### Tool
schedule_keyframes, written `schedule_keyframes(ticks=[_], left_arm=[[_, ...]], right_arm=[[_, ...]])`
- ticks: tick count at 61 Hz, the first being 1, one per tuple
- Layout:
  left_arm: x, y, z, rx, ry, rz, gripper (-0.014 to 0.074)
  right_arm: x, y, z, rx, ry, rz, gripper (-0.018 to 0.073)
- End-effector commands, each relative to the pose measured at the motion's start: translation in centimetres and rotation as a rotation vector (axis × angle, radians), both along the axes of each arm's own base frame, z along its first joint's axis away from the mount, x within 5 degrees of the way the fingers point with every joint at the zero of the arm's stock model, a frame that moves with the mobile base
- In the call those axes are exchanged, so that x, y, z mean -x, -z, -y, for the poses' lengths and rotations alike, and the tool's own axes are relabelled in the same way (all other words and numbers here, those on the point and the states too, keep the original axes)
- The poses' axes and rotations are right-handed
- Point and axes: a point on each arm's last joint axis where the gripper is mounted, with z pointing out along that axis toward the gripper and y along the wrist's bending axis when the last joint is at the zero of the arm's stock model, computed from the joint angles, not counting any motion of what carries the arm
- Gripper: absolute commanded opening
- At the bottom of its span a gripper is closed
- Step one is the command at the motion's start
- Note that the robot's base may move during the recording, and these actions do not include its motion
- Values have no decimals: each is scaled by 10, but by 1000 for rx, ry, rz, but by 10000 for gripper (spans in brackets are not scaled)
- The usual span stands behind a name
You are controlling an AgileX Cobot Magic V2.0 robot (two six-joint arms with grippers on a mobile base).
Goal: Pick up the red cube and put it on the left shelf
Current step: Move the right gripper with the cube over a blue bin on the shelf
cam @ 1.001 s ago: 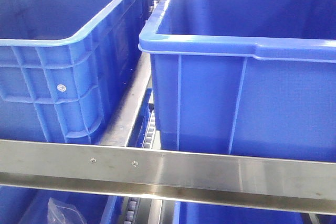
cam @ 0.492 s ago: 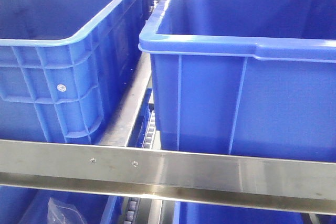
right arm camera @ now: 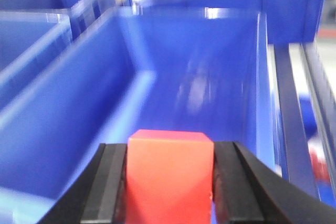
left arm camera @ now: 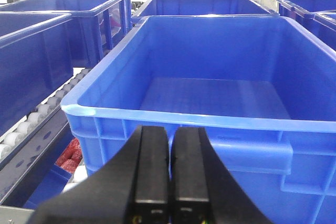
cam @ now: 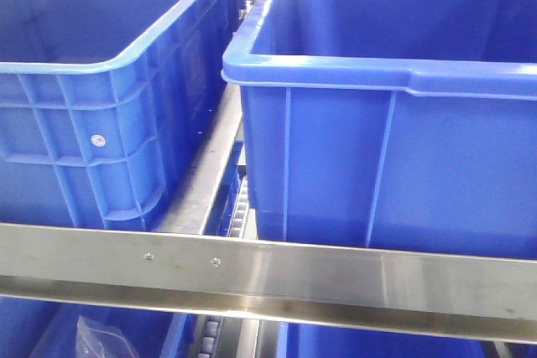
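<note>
In the right wrist view the red cube sits clamped between the two black fingers of my right gripper, held over the inside of a long blue crate; that view is blurred. My left gripper is shut with nothing between its pads, in front of the near wall of an empty blue crate. The left shelf shows in the front view as a brushed-steel rail with small screws, carrying two blue crates. Neither gripper appears in the front view.
More blue crates stand in rows behind and beside. Roller tracks run between crates on the left. A red mesh-like bundle lies on a lower tier. Steel rails border the crate on the right. A plastic bag lies in a lower crate.
</note>
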Motion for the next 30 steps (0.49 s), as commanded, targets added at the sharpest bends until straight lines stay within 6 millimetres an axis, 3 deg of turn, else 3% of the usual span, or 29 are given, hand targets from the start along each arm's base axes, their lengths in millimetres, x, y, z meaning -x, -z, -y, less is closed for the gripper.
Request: schedule_keyframes(ticks=[1, 30], left_arm=[[1, 0, 0, 1, -2, 76, 102], [1, 0, 0, 1, -2, 76, 102]], right_arm=[[-16, -22, -1, -52, 7, 145, 57], [-180, -49, -21, -64, 13, -89, 59]])
